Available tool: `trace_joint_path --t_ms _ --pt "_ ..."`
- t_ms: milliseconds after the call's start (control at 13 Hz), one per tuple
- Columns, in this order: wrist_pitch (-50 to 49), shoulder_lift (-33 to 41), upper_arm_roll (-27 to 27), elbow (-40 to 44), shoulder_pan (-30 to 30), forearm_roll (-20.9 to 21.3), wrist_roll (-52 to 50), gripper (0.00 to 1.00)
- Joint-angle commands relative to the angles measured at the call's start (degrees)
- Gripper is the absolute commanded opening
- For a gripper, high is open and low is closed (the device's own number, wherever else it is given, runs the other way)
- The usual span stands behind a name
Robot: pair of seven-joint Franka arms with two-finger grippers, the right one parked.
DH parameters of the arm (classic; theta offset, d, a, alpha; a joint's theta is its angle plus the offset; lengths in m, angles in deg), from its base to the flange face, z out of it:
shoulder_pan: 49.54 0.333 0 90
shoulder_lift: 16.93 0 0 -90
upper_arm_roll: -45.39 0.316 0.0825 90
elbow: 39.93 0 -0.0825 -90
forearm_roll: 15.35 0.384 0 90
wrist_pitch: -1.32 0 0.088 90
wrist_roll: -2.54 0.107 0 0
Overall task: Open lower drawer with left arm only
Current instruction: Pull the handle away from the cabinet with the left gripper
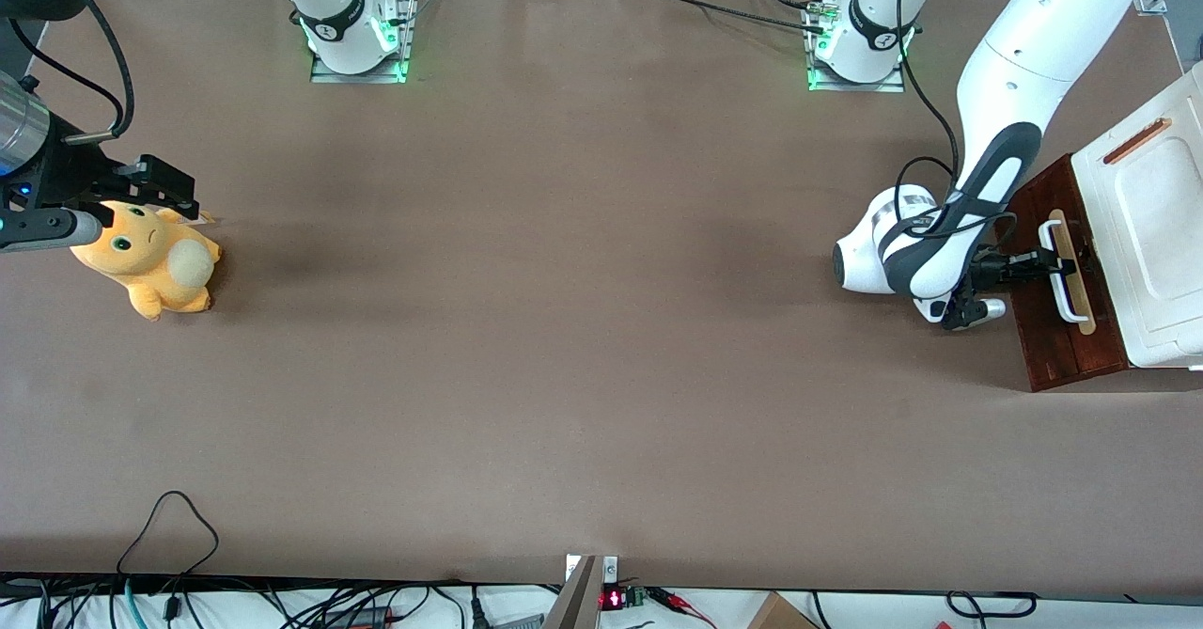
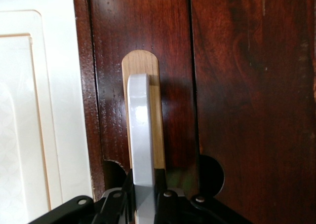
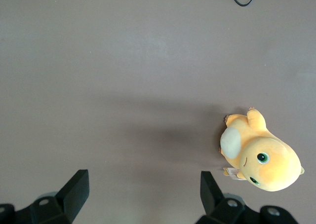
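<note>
With the front view as a clock face, the left arm (image 1: 996, 168) ends at 3 o'clock. Its gripper (image 1: 1051, 262) is closed on the white handle (image 2: 139, 135) of the lower drawer (image 1: 1057, 281). The handle's long axis crosses the fingers; the pull is toward 9 o'clock.

No legible text, perhaps red digits on a small display (image 1: 612, 598).

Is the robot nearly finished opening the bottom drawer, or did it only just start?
Only just started. The lower drawer is still shut, flush with the cabinet's front. The gripper of the left arm is at the white handle, fingers on either side of the bar. Left: pull it open; how far it slides can't be told.
</note>
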Motion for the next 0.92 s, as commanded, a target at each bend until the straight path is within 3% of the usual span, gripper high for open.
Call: trace_joint_path --t_ms 0,385,615,769,846 --pt "-1.50 0.50 -0.97 0.47 -3.14 1.38 0.75 0.01" --pt "-3.43 0.50 -4.04 0.47 -7.10 0.50 0.49 0.02" --pt "-4.23 0.41 -5.63 0.56 -7.73 -2.14 -0.74 0.04" --pt "-4.23 0.33 -5.54 0.47 -7.55 -2.22 0.04 0.18" --pt "-4.06 0.33 -5.37 0.47 -7.38 -2.23 0.22 0.42"
